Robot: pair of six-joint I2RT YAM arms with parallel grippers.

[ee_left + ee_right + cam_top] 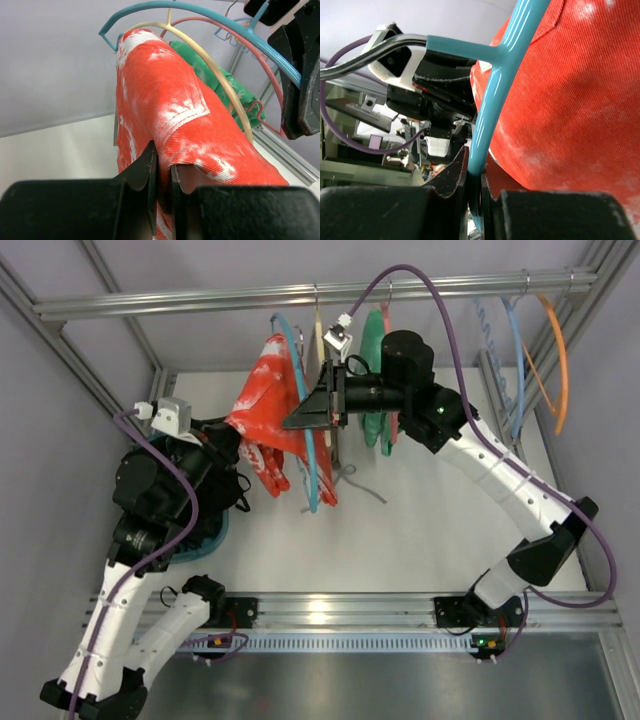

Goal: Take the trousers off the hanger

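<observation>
1. Trousers point(266, 402) hang upper centre-left, draped over the hanger point(308, 455).
2. Left gripper point(163, 170) pinches a fabric fold; right gripper point(476, 172) clamps the hanger's bar.
3. Cloth looks soft, light and floppy, so it will likely drag; hold thick seams.

Left claw point(163, 166) pinches the trousers point(170, 100) — the hanger point(210, 11) arcs blue overhead.

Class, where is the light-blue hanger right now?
In the top view, the hanger hangs below the rail, centre-left, carrying the trousers; the right gripper clamps its blue bar.
</observation>
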